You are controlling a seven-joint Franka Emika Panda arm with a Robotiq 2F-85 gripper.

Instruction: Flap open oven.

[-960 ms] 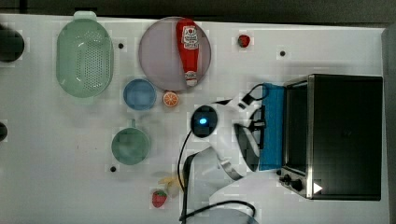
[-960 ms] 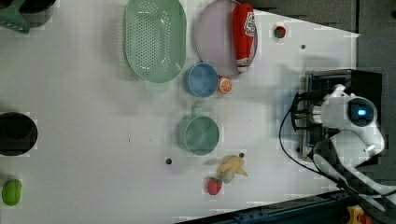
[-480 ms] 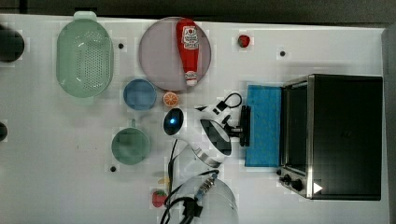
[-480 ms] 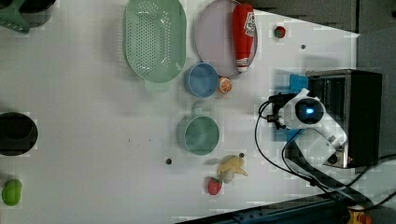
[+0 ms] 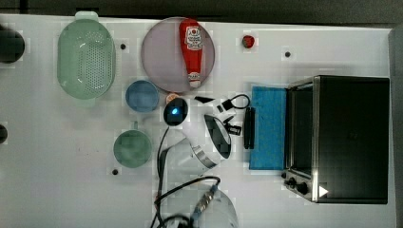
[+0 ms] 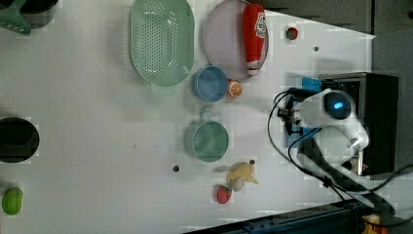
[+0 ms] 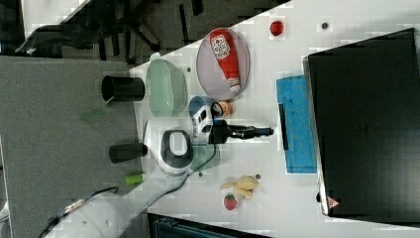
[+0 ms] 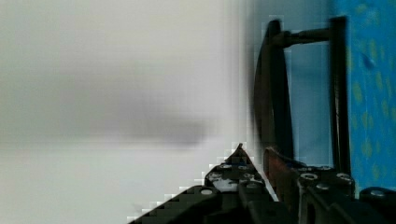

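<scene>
Oven door flapped down flat; jaws just off the handle.

The boxy black toaster oven with silver front frame [image 5: 349,137] sits at the top view's right on the white counter [image 5: 57,166], its blue-tinted glass door [image 5: 268,127] lying level, dark bar handle [image 5: 249,127] outermost. Gripper [image 5: 236,124] just beside the handle; can't tell if jaws are open. Retreat straight and level, no snagging the bar.
</scene>
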